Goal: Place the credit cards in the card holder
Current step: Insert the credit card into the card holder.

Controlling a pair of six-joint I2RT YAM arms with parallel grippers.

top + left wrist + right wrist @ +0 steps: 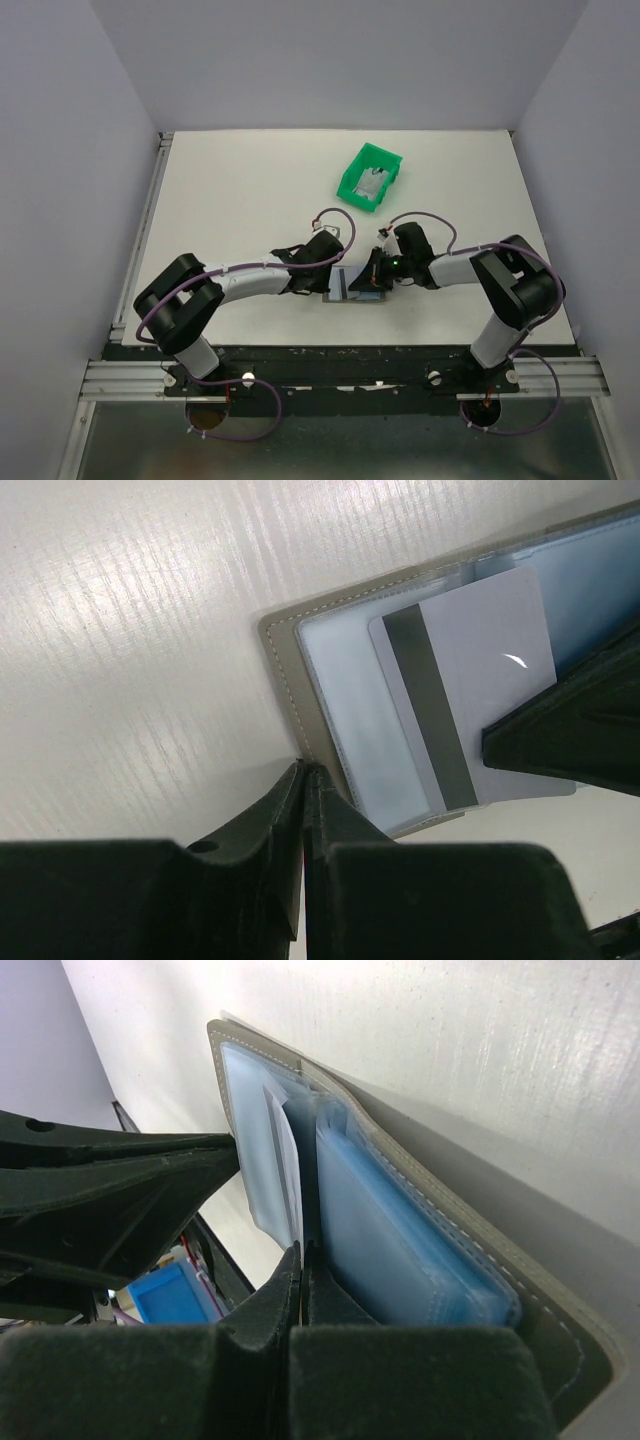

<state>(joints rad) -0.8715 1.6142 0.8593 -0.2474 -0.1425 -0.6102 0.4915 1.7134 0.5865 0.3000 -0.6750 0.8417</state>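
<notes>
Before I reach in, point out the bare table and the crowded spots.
Bare: the table's left half, rail to left arm; the strip between green bin and right wall. Crowded: near centre, both jaws meeting at the card holder.

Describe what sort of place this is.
Likely a robotics test cell: plain walls around a white table, two arms bolted to a metal rail, a card holder and green bin as props.

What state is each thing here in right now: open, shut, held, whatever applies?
card holder: open, blue sleeves showing.
credit card: on the holder's sleeves, pinched by the right gripper.
left gripper: shut, tips at the holder's edge.
right gripper: shut on the credit card.
green bin: upright, something pale inside.
</notes>
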